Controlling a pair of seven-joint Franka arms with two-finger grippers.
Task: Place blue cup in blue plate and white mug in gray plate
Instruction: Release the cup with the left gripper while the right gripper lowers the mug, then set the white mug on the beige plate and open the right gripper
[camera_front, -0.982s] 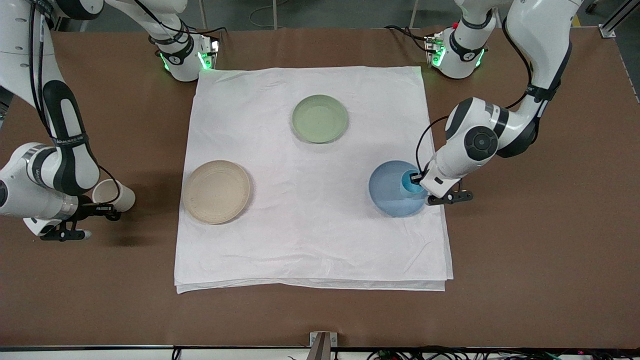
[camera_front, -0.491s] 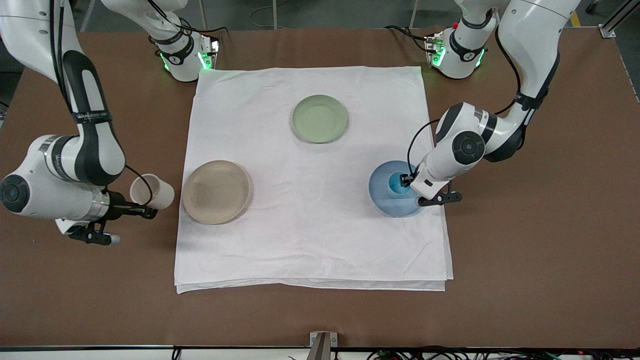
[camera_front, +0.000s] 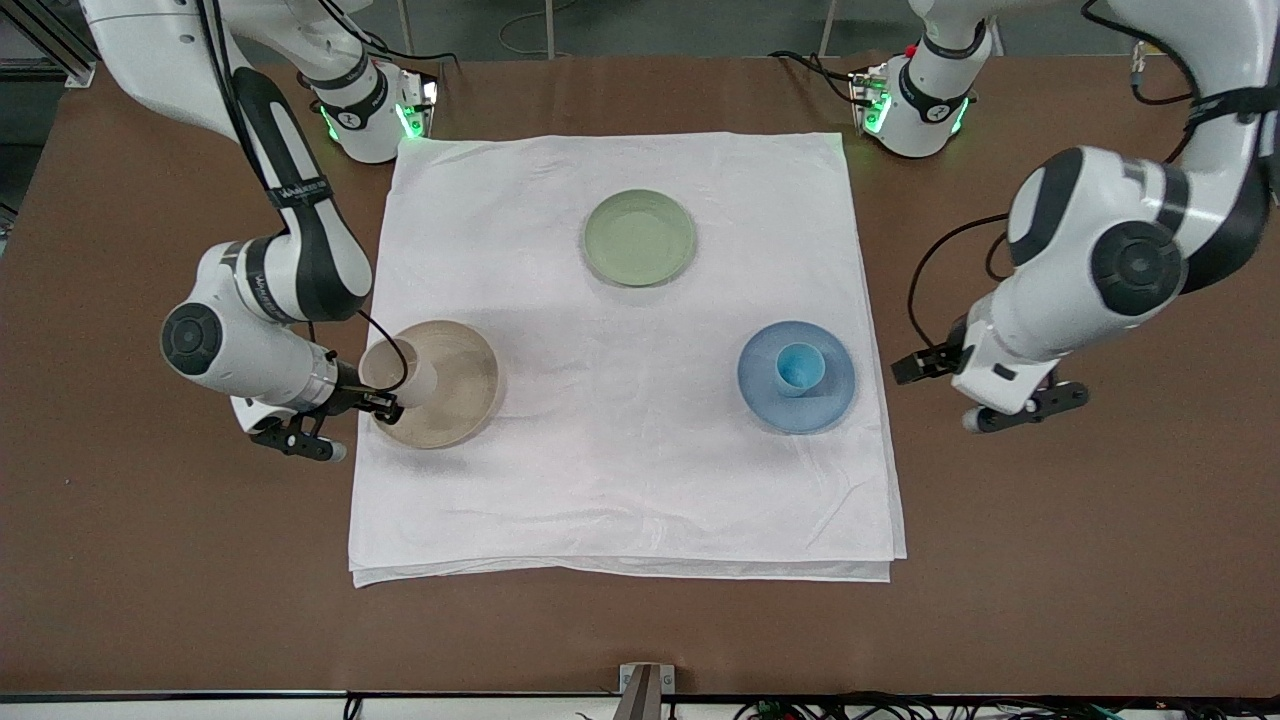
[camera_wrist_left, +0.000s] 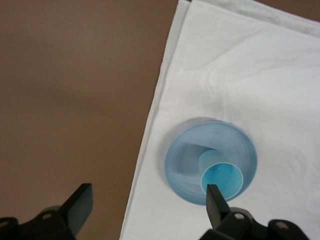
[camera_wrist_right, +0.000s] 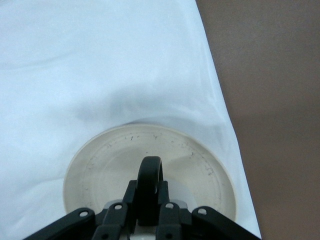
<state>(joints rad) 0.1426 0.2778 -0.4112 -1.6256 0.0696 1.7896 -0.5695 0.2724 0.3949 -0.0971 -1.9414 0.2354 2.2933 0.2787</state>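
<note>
Three plates: one green plate (camera_front: 639, 238), one gray plate (camera_front: 455, 390), one blue plate (camera_front: 796, 377). One blue cup (camera_front: 799, 368) and one white mug (camera_front: 402, 373). One white cloth (camera_front: 620, 470) on one bench (camera_front: 1050, 560). Two arms, so two grippers: left gripper (camera_front: 940, 390), right gripper (camera_front: 383, 403).

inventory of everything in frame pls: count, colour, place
blue cup: 1, light blue, upright on the blue plate
blue plate: 1, light blue, on the cloth toward the left arm's end
white mug: 1, off-white with black handle, held over the gray plate
gray plate: 1, beige, on the cloth toward the right arm's end
green plate: 1, sage green, on the cloth, farthest from the front camera
cloth: 1, white, spread on the brown table
left gripper: open, over the table beside the cloth
right gripper: shut on the mug handle
</note>
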